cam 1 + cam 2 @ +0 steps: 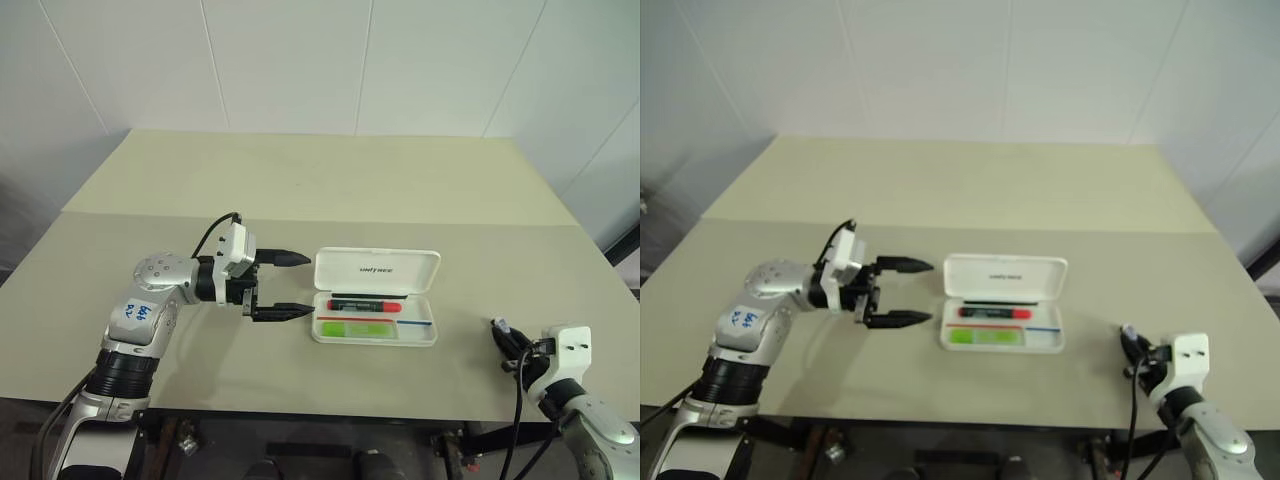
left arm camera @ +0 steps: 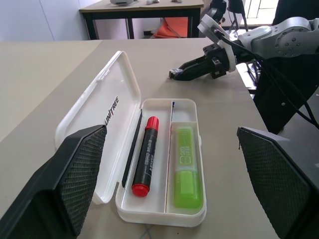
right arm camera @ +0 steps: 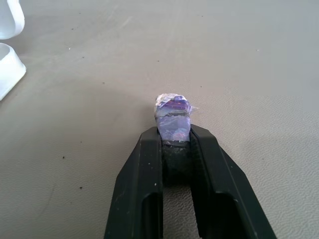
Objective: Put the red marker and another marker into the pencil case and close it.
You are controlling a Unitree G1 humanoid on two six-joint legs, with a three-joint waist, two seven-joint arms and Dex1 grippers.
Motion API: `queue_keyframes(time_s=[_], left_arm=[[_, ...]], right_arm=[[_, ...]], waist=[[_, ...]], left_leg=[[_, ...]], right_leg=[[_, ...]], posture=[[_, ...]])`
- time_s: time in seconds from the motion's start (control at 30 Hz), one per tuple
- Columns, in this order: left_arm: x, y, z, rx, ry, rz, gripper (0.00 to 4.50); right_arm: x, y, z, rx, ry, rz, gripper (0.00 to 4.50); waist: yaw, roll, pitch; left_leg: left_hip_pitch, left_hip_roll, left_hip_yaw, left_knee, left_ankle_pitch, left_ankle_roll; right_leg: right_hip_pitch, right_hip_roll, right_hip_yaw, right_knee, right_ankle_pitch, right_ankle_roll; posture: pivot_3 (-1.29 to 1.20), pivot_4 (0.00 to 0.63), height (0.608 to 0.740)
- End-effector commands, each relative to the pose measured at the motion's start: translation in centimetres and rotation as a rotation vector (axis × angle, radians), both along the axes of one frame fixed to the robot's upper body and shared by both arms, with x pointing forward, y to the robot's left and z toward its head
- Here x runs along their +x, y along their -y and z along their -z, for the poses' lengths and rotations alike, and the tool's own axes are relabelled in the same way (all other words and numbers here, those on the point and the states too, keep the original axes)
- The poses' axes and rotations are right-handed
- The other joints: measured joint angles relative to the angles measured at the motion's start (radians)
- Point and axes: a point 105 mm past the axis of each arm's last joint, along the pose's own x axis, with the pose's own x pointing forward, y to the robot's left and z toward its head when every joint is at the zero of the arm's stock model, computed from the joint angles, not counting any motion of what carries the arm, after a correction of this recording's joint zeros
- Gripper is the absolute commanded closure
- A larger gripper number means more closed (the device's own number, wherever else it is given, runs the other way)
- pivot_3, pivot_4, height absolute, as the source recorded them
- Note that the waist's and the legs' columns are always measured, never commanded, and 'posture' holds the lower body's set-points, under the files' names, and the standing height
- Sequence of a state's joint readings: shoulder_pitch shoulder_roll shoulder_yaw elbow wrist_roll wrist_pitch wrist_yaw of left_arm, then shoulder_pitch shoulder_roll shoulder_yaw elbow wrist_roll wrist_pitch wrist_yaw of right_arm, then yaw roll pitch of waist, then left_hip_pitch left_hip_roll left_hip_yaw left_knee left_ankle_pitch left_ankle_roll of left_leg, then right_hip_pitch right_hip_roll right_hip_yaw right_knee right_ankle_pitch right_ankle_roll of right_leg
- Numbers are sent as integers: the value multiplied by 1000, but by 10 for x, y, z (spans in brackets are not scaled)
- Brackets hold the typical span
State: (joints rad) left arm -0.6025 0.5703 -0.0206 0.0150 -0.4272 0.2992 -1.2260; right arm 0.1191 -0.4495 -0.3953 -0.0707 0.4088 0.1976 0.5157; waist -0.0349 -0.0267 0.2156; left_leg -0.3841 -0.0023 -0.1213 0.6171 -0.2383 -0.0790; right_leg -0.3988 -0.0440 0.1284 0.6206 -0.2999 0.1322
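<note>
The white pencil case (image 1: 377, 268) lies open in the middle of the table, its lid folded back. Inside it, the red marker (image 1: 365, 304) rests in the far compartment. The light green highlighter (image 1: 360, 328), the other marker, fills the near one. My left gripper (image 1: 310, 284) hovers just left of the case, level and pointing at it, open with nothing between its fingers (image 2: 75, 179). My right gripper (image 1: 498, 325) sits low near the table's front right, apart from the case. It is shut, with a small purple object held between its tips (image 3: 172, 112).
The beige table (image 1: 320, 180) stretches far behind the case to a white wall. In the left wrist view another table (image 2: 144, 6) and an orange object stand beyond the far side. The table's front edge runs close under my right gripper.
</note>
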Motion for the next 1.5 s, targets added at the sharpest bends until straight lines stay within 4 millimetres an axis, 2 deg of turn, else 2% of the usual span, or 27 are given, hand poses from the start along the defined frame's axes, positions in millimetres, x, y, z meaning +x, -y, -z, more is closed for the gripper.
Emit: queue_keyframes(time_s=[0.03, 0.33, 0.5, 0.6, 0.73, 1.1, 1.23, 1.33, 1.5], left_arm=[[-2, -5, -4, 7, 34, -1, 0], [2, -10, -1, 15, 36, -11, 0], [2, -11, 2, 12, 33, -17, 0], [1, -11, 3, 10, 29, -21, 0], [-1, -13, 4, 12, 29, -33, 0], [-10, -20, 7, 19, 12, -65, 0], [-12, -19, 6, 19, 12, -70, 0], [-13, -20, 6, 21, 11, -72, 0], [-13, -20, 4, 24, 14, -74, 0]], right_arm=[[5, -5, -32, -102, 88, -147, 4133], [3, -58, -77, -372, 84, -660, 4133], [12, -85, -94, -478, 98, -852, 4133], [15, -96, -96, -517, 91, -950, 4133], [12, -110, -90, -544, 50, -1099, 4133], [14, -119, -78, -532, 22, -1191, 4133], [19, -117, -69, -530, 6, -1187, 4133], [21, -109, -57, -625, -21, -1203, 4133], [28, -105, -56, -588, -13, -1165, 4133]], waist=[[-4, 1, 0], [-20, 0, 1], [-21, 0, 1], [-20, 0, 1], [-19, 0, 1], [-20, 0, 1], [-20, 0, 1], [-19, 0, 1], [-21, 0, 1]], left_leg=[[0, 0, 1, 0, 0, 0], [1, 0, 0, -1, 0, 0], [1, 0, 1, -1, 0, 0], [0, 0, 0, -1, 0, 0], [-1, 0, 0, -1, -1, 0], [-1, 0, 0, -2, -2, 0], [-1, 0, 0, -2, -2, 0], [-1, 0, 0, -2, -2, 0], [-1, 0, 0, -2, -2, 0]], right_leg=[[0, 0, 1, 0, 0, 0], [0, 0, 0, 0, 4, 9], [0, 0, 0, 0, 7, 14], [0, 0, 0, -1, 7, 14], [-1, 0, -1, -1, 7, 15], [-2, -1, -1, -1, 7, 15], [-2, -1, -1, 0, 7, 15], [-2, -1, -1, 0, 7, 15], [-3, -1, -1, 0, 7, 15]], posture=[[0, 150, 740], [0, 150, 740], [0, 150, 740], [0, 150, 740], [0, 150, 740], [0, 150, 740], [0, 150, 740], [0, 150, 740], [0, 150, 740]])
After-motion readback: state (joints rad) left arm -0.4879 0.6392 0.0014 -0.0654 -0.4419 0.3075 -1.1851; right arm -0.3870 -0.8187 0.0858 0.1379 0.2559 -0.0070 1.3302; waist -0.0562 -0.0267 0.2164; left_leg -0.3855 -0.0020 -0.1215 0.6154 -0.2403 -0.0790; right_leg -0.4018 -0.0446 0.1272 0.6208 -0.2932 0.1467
